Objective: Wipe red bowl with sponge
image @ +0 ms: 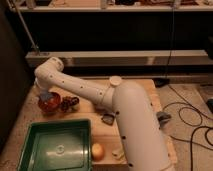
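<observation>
The red bowl (49, 103) sits on the wooden table at the left, just behind the green tray. My gripper (45, 93) reaches down from the white arm's wrist over the bowl. A small blue-grey sponge (47, 96) shows at the gripper's tip, held above the bowl, and the gripper looks shut on it. The arm's wrist hides most of the gripper. The arm's elbow (50, 67) stands well to the right of the bowl.
A dark purple knobbly cluster (70, 103) lies right of the bowl, almost touching it. The green tray (37, 152) fills the front left, with an orange fruit (97, 151) beside it. A white cup (116, 81) and a grey-blue lump (107, 118) flank the arm. Cables lie on the floor at right.
</observation>
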